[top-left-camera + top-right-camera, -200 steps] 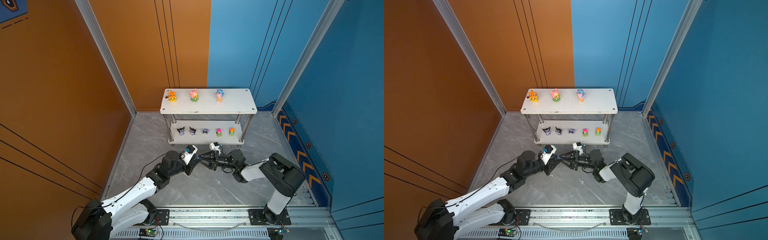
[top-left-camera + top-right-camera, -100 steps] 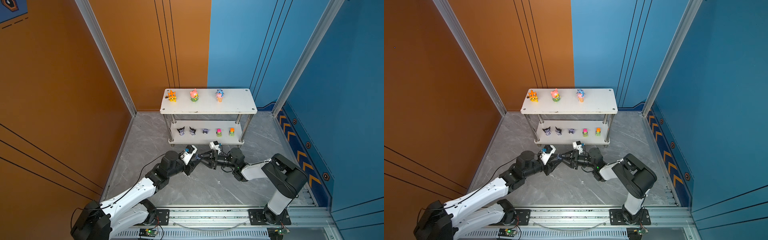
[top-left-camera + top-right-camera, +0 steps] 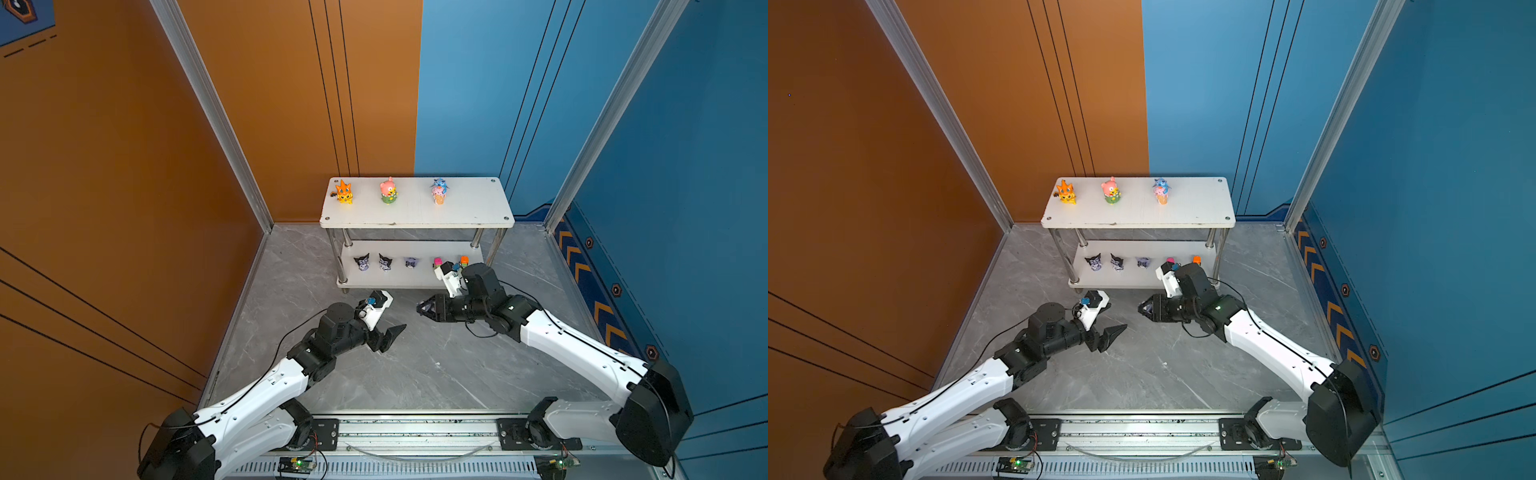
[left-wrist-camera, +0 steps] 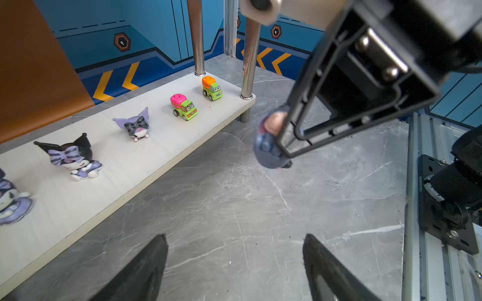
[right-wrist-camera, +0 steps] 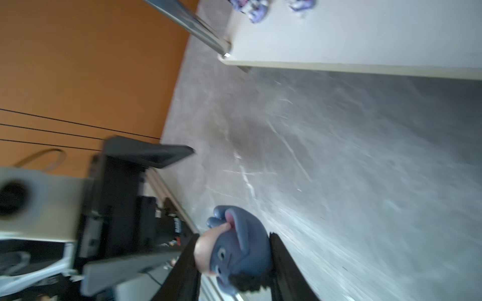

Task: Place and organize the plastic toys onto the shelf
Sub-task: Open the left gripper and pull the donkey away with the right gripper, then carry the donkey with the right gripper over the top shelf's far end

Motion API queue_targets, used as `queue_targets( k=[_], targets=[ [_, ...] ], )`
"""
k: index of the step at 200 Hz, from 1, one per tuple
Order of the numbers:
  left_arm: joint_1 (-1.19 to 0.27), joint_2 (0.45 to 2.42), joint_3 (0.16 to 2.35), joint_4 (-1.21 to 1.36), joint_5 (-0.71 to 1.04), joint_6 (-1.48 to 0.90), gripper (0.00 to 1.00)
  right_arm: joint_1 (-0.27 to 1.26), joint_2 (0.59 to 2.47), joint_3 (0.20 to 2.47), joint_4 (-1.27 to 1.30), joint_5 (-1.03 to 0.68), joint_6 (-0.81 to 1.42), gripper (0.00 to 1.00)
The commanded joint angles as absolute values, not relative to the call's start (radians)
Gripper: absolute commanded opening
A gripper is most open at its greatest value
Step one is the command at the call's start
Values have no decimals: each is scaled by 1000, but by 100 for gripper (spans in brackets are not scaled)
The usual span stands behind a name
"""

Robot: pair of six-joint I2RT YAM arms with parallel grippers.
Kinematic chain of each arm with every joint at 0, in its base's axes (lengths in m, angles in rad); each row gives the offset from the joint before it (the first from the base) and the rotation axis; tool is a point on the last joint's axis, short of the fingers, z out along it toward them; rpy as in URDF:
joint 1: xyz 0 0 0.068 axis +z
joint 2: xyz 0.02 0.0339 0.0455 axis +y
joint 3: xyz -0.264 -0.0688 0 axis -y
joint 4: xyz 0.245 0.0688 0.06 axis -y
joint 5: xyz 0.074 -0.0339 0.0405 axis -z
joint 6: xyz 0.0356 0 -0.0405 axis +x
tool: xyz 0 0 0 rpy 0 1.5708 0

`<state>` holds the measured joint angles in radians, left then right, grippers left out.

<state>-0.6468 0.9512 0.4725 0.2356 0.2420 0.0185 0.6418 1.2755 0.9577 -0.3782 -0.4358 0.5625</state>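
Under shelf point(image 3: 469, 203), grey marbled floor point(image 3: 415, 374)

No words, brands or numbers can be read; the only signs are orange chevrons point(image 3: 601, 309) and hexagonal keyhole emblems point(image 3: 616, 289) along the blue wall's point(image 3: 685, 187) dark skirting, at three o'clock from the shelf point(image 3: 469, 203), while tiny print on a motor housing point(image 4: 448, 187) is illegible.

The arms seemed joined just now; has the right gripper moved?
Yes. The right gripper, shut on the grey-blue donkey, has shifted toward the shelf and away from the left gripper.
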Motion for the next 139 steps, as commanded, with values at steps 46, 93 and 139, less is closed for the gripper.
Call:
queue_targets(
  k=[46,93,139],
  targets=[
    [-621,971,468,248,229,-5,82,651,1140,1165,-1001,-110,169,27],
    [-621,1014,479,286,243,-11,82,671,1223,1526,-1301,126,11,29],
    [-622,1044,503,292,267,-11,81,675,1431,1965,-1451,242,-216,31]
  ],
)
